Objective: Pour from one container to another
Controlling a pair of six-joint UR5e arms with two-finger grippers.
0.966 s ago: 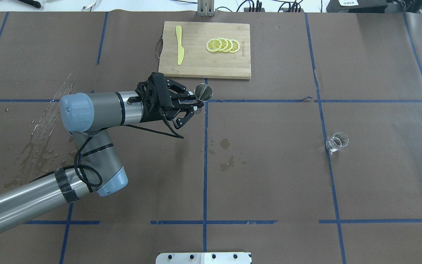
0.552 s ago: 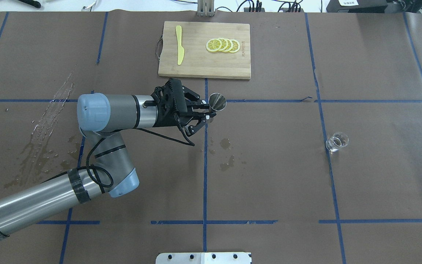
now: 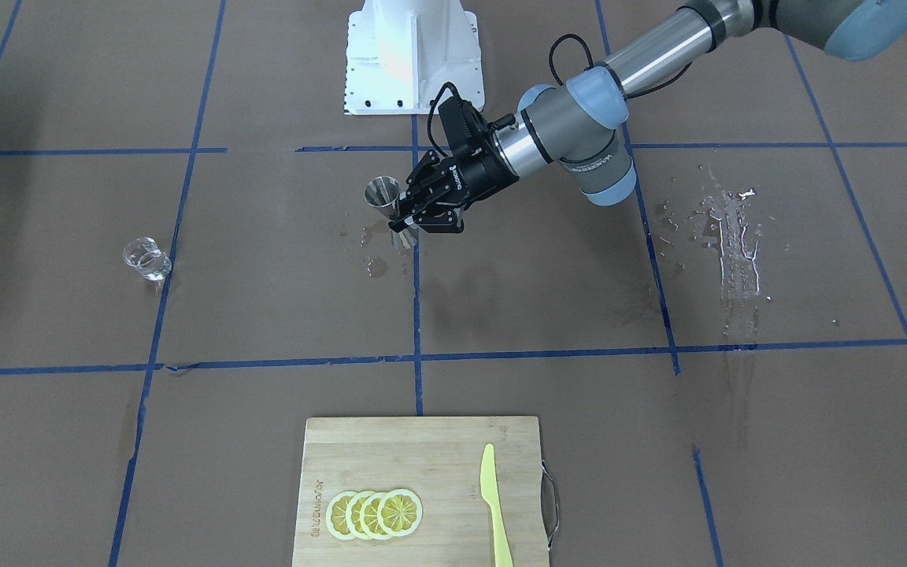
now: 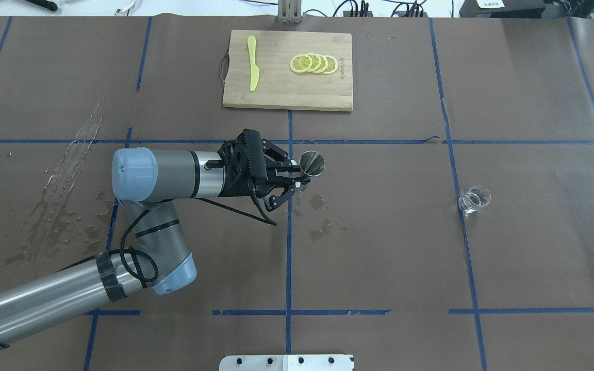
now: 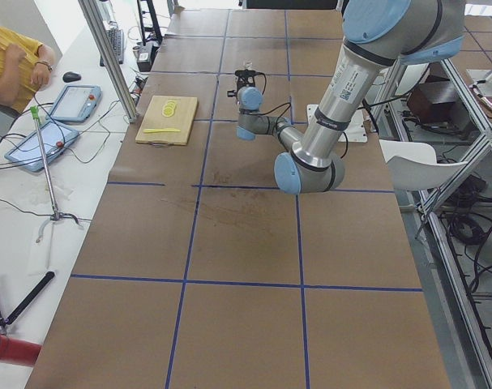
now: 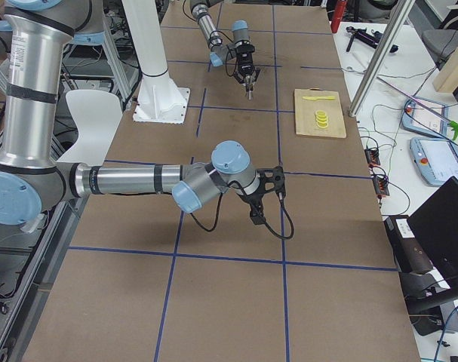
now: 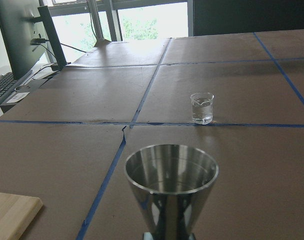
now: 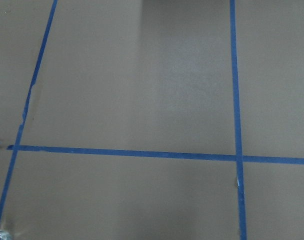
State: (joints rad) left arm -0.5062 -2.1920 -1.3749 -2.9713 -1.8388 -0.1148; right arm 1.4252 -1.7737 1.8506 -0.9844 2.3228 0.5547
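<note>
The left pincer is clamped on the narrow waist of the steel jigger, one finger on each side. The jigger's long axis stands about upright, with one open cone facing up and the other pointing down at the bench. The wrist view looks into its empty, shiny mouth. It hangs near the middle of the bench, just beside the central blue tape line and by some wet patches. Its foot is held clear of the paper.

The glass tumbler stands upright on another tape line, well apart from the jigger toward the robot's right, mouth up, with what looks like clear liquid inside.

The right pincer hangs over bare paper, and I cannot tell how its jaws stand.

On the far side lies a wooden cutting board with lemon slices and a yellow knife. The board has a mark burned along one edge, too small to read.
</note>
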